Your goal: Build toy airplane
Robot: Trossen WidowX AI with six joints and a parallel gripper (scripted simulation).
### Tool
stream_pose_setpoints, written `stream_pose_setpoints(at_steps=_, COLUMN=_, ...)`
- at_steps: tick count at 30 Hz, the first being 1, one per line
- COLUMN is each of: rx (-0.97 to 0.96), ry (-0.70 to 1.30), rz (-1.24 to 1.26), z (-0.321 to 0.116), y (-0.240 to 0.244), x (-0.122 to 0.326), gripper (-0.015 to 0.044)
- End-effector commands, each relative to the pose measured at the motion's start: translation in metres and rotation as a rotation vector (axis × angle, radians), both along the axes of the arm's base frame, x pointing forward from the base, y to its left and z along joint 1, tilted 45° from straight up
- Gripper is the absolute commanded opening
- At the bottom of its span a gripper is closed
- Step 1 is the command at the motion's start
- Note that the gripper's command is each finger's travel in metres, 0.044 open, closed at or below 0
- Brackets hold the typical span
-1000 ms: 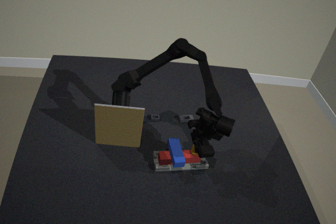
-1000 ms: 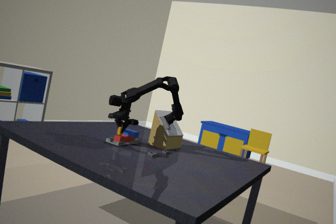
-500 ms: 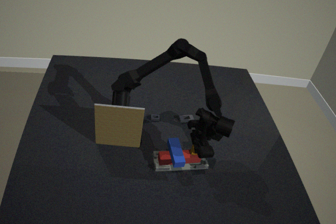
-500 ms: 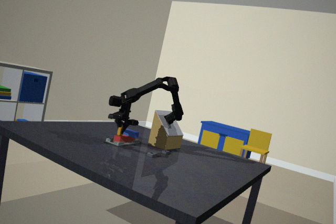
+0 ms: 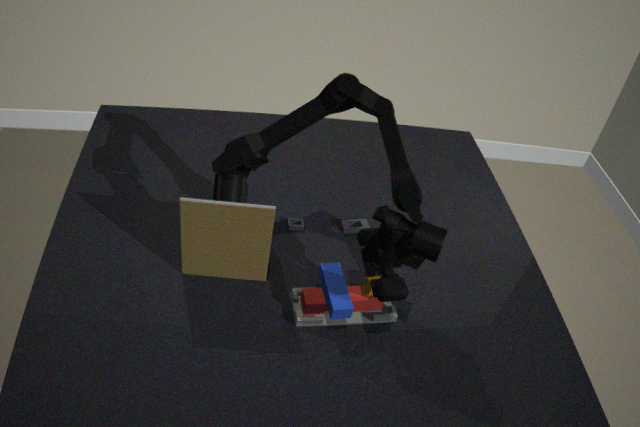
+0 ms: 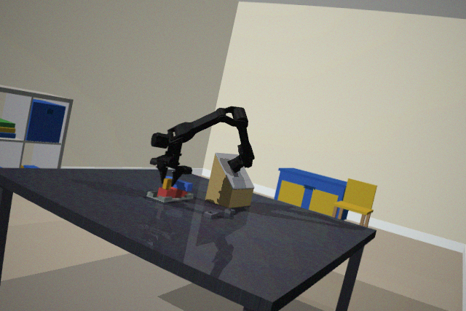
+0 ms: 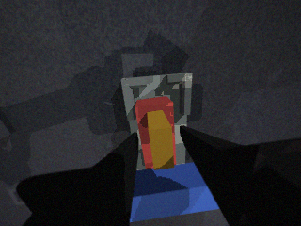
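The red fuselage (image 5: pixel 313 301) (image 6: pixel 180 191) (image 7: pixel 144 137) lies in the pale grey cradle (image 5: pixel 310 323) (image 6: pixel 164 199) (image 7: pixel 187 89). The blue wing (image 5: pixel 336 288) (image 6: pixel 183 184) (image 7: pixel 165 190) lies across the top of the fuselage. The yellow tail fin (image 5: pixel 368 285) (image 6: pixel 167 183) (image 7: pixel 161 138) stands upright on the fuselage near one end; its tab is not visible. My gripper (image 6: pixel 168 184) (image 7: pixel 158 133) is open, with one finger on each side of the fin and a gap between fin and fingers in the wrist view. In the top view it partly covers the fin.
A wooden block with a sloped pale top (image 5: pixel 227 240) (image 6: pixel 240 197) stands beside the arm's base. Two small grey holders (image 5: pixel 296 224) (image 5: pixel 354 226) sit on the dark table (image 5: pixel 248 386) (image 6: pixel 263 258) behind the cradle in the top view.
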State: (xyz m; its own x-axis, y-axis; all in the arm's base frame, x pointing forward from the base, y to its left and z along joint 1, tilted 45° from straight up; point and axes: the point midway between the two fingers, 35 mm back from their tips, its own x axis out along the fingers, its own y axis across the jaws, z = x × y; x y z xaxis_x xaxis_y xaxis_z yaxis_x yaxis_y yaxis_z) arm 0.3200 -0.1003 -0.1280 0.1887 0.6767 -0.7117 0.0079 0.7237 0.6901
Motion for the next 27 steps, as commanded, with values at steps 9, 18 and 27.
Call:
stream_pose_setpoints(at_steps=9, rx=-0.004, ry=0.003, rz=-0.005, z=0.045, y=-0.046, x=-0.010, gripper=0.0260)
stream_pose_setpoints(at_steps=18, rx=-0.002, ry=0.004, rz=-0.006, z=0.063, y=-0.067, x=-0.019, gripper=0.0260)
stream_pose_setpoints(at_steps=27, rx=-0.002, ry=0.004, rz=-0.006, z=0.064, y=-0.066, x=-0.019, gripper=0.0260)
